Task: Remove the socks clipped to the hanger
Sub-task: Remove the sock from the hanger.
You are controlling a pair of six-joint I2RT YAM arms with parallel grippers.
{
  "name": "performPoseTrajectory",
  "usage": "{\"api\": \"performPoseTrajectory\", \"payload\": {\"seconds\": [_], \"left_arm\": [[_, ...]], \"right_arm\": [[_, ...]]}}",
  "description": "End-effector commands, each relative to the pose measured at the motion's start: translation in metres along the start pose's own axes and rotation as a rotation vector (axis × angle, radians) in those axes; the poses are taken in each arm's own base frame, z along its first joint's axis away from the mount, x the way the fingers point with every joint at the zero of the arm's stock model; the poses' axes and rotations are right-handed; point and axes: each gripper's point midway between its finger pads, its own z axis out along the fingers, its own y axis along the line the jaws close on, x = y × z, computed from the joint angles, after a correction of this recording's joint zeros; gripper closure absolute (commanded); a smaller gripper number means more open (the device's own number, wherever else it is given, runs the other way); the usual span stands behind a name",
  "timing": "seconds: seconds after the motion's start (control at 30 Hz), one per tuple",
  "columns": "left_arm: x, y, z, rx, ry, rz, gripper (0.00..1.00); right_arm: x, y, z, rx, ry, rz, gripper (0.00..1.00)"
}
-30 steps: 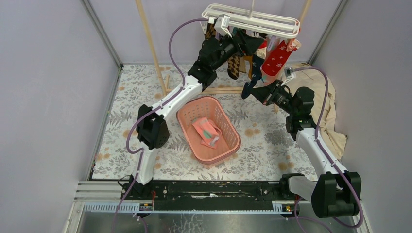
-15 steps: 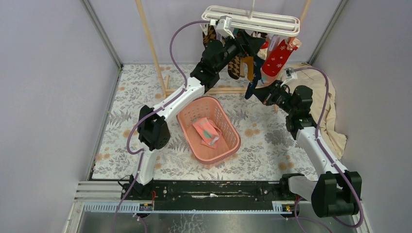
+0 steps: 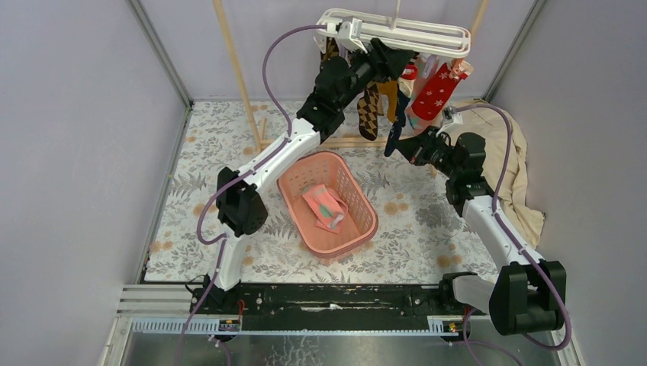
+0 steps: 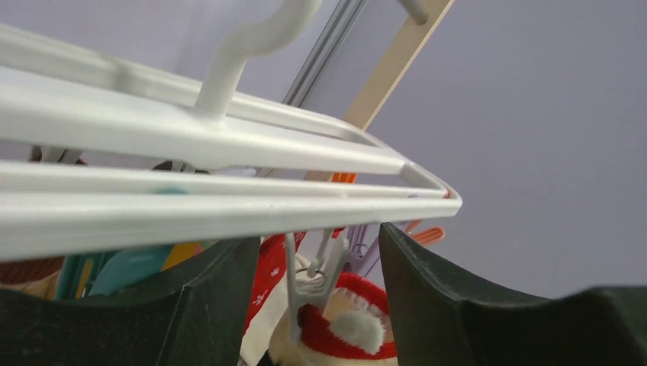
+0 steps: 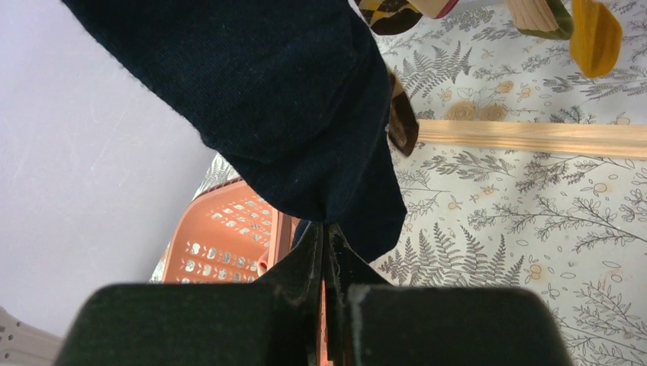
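Step in hand, I judge: unclipping one more sock. The right gripper (image 5: 328,232) has its fingers pressed together on the toe of the dark navy fabric sock (image 5: 267,99), which hangs from the white plastic oblong hanger frame (image 3: 397,32) at the back. The left gripper (image 4: 317,263) is just under the frame, fingers wide, only a small pale dangling clip (image 4: 324,278) w/ a red-and-white sock cuff (image 4: 347,332) btw. them. Next move probably needs a downward pull or a clip squeeze; which clip holds the navy one I cannot tell. Neighbour socks (image 3: 368,110) hang close and may snag. A pink plastic basket (image 3: 358,191) sits below, with a pink-teal sock (image 3: 324,207) inside.
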Motion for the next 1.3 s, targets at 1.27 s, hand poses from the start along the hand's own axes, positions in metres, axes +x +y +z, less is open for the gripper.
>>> {"api": "performPoseTrajectory", "payload": {"seconds": [1.27], "left_arm": [[-0.001, 0.001, 0.001, 0.000, -0.015, 0.036, 0.30]], "right_arm": [[-0.012, 0.009, 0.016, -0.049, -0.018, -0.037, 1.00]]}}
